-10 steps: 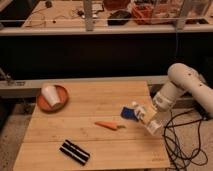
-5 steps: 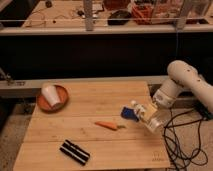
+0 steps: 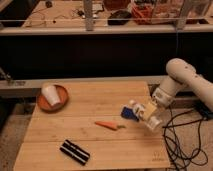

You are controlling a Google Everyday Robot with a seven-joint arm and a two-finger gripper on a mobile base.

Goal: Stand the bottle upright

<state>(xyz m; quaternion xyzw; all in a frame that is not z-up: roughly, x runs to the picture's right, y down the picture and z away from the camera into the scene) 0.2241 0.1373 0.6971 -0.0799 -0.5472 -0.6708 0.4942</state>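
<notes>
Whether the end effector [image 3: 151, 112] is open or closed cannot be told.

Claw [image 3: 153, 104] over table [image 3: 75, 117] right side (carrot [image 3: 107, 125] left).

The tool [image 3: 149, 113] sits well above the wooden bench's [image 3: 95, 107] right edge, hemmed leftward by a small blue block [image 3: 127, 114] and a slim orange carrot [image 3: 108, 125]; the bench's middle lies open.

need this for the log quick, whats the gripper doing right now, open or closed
gripper: well above the right side of the table; open or closed cannot be told
</notes>
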